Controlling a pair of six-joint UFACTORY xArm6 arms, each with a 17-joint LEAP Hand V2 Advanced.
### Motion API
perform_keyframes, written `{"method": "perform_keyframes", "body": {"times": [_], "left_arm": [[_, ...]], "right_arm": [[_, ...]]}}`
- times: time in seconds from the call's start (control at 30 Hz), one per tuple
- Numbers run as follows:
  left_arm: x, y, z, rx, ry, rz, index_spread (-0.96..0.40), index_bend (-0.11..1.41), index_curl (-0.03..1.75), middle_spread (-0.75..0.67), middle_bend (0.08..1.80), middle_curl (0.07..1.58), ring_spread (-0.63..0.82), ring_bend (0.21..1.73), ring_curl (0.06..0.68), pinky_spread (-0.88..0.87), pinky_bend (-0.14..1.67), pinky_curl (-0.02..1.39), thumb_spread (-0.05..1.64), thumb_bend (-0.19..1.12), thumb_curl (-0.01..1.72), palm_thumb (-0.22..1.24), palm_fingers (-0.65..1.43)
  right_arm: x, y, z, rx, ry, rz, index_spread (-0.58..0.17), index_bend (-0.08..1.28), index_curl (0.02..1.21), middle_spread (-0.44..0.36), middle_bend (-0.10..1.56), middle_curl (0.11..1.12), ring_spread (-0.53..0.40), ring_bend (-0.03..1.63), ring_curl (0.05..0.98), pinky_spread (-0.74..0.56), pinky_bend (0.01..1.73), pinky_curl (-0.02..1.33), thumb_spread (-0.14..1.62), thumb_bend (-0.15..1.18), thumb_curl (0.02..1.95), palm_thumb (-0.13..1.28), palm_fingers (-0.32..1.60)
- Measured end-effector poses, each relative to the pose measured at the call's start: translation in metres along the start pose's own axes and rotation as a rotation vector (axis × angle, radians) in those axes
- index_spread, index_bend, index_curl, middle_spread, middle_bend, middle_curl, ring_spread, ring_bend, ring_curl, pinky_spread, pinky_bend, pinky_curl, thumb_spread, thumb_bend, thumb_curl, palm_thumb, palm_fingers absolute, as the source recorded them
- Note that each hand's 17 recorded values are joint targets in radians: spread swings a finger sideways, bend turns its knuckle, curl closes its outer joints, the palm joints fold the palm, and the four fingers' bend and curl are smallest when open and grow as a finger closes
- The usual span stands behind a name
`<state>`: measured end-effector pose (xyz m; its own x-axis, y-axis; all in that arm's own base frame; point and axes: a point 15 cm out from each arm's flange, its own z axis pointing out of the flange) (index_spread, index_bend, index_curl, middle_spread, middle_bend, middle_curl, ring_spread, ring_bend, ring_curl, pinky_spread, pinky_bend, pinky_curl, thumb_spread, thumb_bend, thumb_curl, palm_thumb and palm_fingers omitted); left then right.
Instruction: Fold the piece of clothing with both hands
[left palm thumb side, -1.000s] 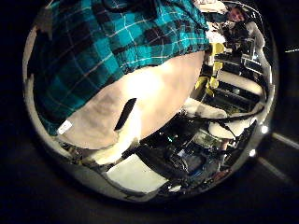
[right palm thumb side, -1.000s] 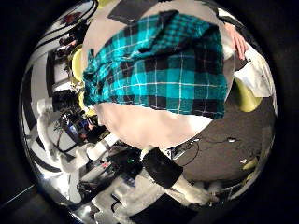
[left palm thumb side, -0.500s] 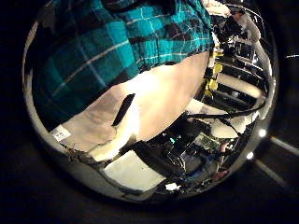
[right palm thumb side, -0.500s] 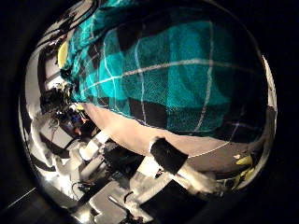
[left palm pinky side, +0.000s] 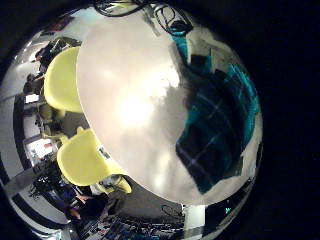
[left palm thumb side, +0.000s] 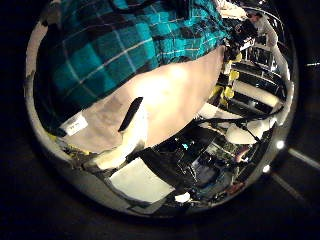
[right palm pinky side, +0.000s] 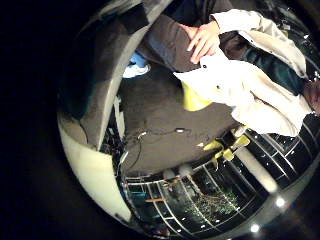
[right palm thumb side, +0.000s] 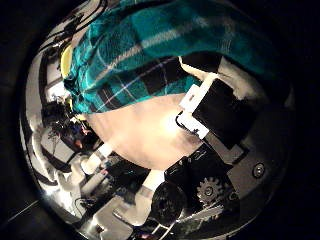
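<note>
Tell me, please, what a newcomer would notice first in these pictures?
First, the plaid garment lying on the pale round table; it fills much of both thumb side views, so both palms are close to it. Next, the right hand, whose finger reaches in over the table beside the cloth. Yellow chairs stand at the table's edge.

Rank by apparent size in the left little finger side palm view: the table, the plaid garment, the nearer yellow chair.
1. Table, largest.
2. Plaid garment.
3. Nearer yellow chair, smallest; it sits beyond the table edge, so real size stays uncertain.
</note>
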<state>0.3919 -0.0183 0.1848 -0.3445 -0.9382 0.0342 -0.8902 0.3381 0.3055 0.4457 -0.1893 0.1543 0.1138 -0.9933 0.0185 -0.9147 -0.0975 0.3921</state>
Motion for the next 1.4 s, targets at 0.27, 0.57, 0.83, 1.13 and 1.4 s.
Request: {"method": "perform_keyframes", "body": {"times": [0.27, 0.57, 0.83, 1.13, 1.4], "left_arm": [[-0.001, 0.023, 0.002, 0.004, 0.007, 0.005, -0.02, 0.16, 0.36, 0.07, 0.20, 0.42, -0.03, 0.82, 0.283, -0.02, 0.54, 0.46, 1.15, -0.02, 0.29, 0.40, 0.21], [-0.025, 0.041, -0.014, 0.050, 0.022, -0.029, -0.02, 0.17, 0.35, 0.07, 0.20, 0.42, -0.04, 0.82, 0.282, -0.04, 0.55, 0.46, 1.16, -0.02, 0.30, 0.41, 0.22], [-0.057, 0.062, -0.018, 0.070, 0.037, -0.086, -0.02, 0.17, 0.35, 0.07, 0.20, 0.42, -0.04, 0.83, 0.281, -0.06, 0.56, 0.46, 1.16, -0.02, 0.30, 0.41, 0.23], [-0.085, 0.084, -0.016, 0.078, 0.058, -0.145, -0.02, 0.16, 0.34, 0.06, 0.21, 0.42, -0.05, 0.84, 0.280, -0.06, 0.57, 0.46, 1.16, -0.02, 0.29, 0.42, 0.23], [-0.086, 0.098, -0.017, 0.084, 0.058, -0.160, -0.02, 0.17, 0.34, 0.06, 0.21, 0.42, -0.06, 0.84, 0.279, -0.07, 0.57, 0.45, 1.17, -0.02, 0.29, 0.42, 0.23]], "right_arm": [[0.025, -0.001, -0.035, 0.128, 0.036, 0.065, -0.423, 0.97, 0.71, -0.253, 1.17, 0.88, -0.311, 1.36, 0.711, -0.25, 1.26, 0.77, 1.07, 0.06, 0.60, 1.07, 0.86], [0.017, 0.019, -0.103, 0.263, 0.071, 0.067, -0.418, 1.08, 0.87, -0.257, 1.29, 0.98, -0.308, 1.47, 0.821, -0.25, 1.36, 0.93, 1.13, 0.03, 0.65, 1.07, 0.70], [-0.105, 0.034, -0.201, 0.443, 0.152, -0.131, -0.410, 1.11, 0.95, -0.256, 1.34, 1.01, -0.296, 1.52, 0.868, -0.23, 1.42, 1.01, 1.14, 0.00, 0.69, 1.06, 0.66], [-0.306, 0.041, -0.205, 0.440, 0.199, -0.396, -0.398, 1.12, 0.99, -0.247, 1.36, 1.01, -0.281, 1.52, 0.885, -0.22, 1.42, 1.06, 1.11, -0.01, 0.73, 1.07, 0.69], [-0.413, -0.003, -0.146, 0.320, 0.239, -0.538, -0.391, 0.83, 0.94, -0.245, 1.29, 0.93, -0.262, 1.52, 0.850, -0.23, 1.42, 1.05, 1.17, -0.05, 0.63, 0.85, 0.65]]}}
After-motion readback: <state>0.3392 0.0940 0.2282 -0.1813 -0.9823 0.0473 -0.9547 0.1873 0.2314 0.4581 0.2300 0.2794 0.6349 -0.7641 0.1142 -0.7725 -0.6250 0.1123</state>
